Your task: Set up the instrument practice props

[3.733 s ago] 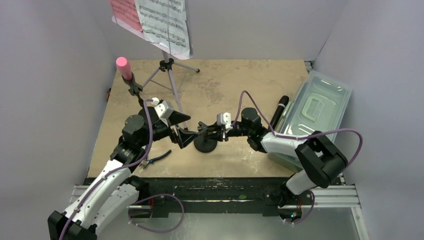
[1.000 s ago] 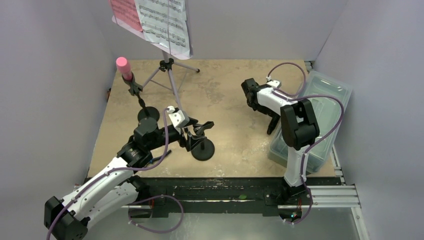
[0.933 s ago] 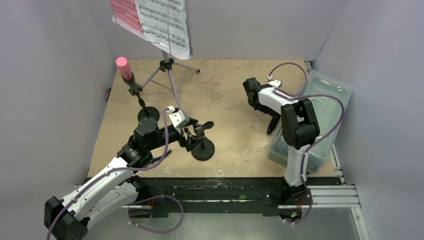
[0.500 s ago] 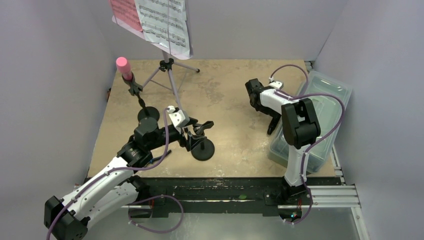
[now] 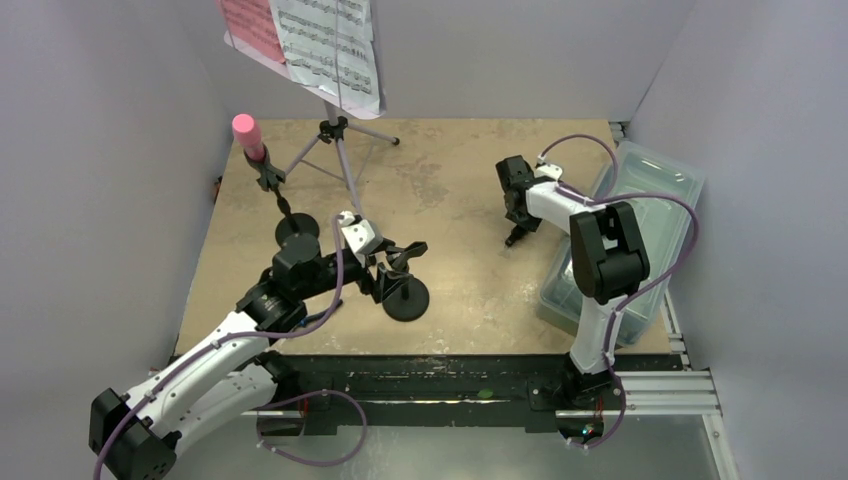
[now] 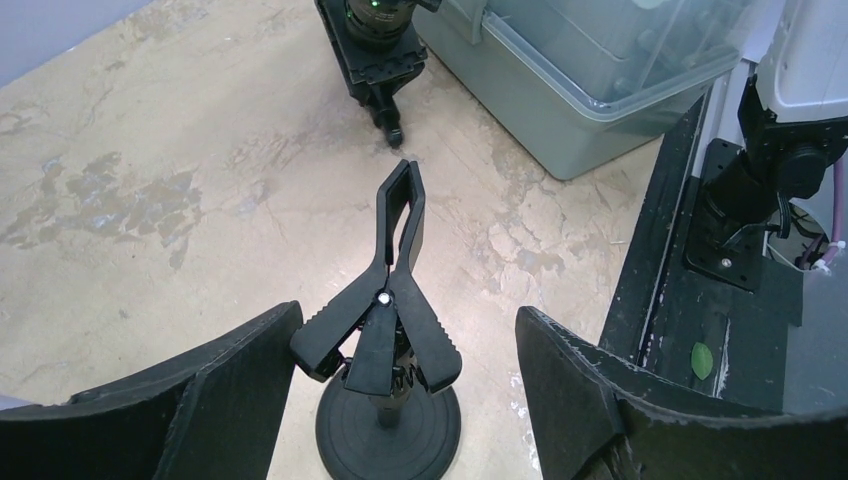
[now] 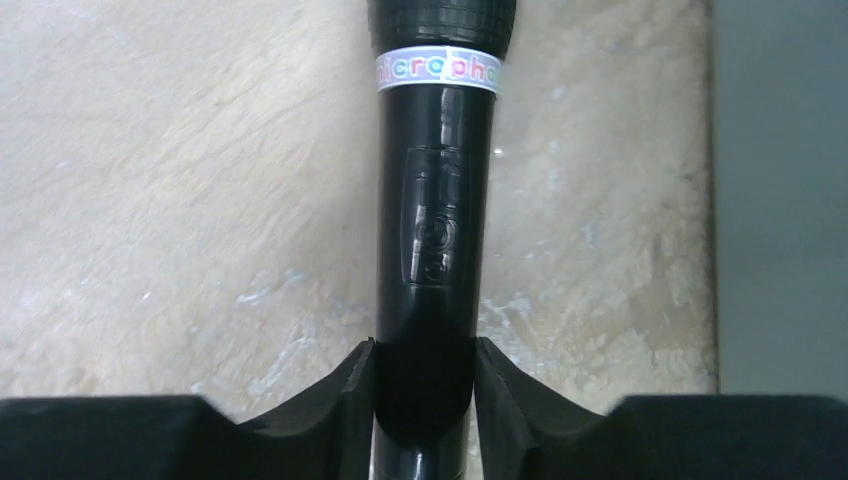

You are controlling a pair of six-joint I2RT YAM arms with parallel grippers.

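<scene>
The black microphone (image 5: pixel 512 236) now hangs toward the right side of the table (image 5: pixel 450 170), about midway between its near and far edges. It is apart from the clear tub (image 5: pixel 645 195) at the right edge. Half a second ago it slanted against the tub's wall. The right gripper (image 5: pixel 517 212) is clenched on its lower body. In the wrist view the two fingers (image 7: pixel 352 385) press both flanks of the barrel below the lettered band. Whether the microphone's end touches the table cannot be told.

Nearer the middle of the near edge stands the black round-based pole (image 5: pixel 408 297) with its spring clip (image 6: pixel 397 255) empty. The left gripper (image 5: pixel 386 264) hangs released around it, fingers spread wide to either side of the clip and not touching it. That arm has barely shifted in the last second. Some seconds back, both grippers met at this clip while the microphone lay by the tub.

Toward the left edge, the pink microphone (image 5: pixel 246 135) sits clipped on a second pole (image 5: pixel 295 228). At the far edge the lavender music desk (image 5: pixel 338 150) carries pink and white pages (image 5: pixel 325 45), unchanged.
</scene>
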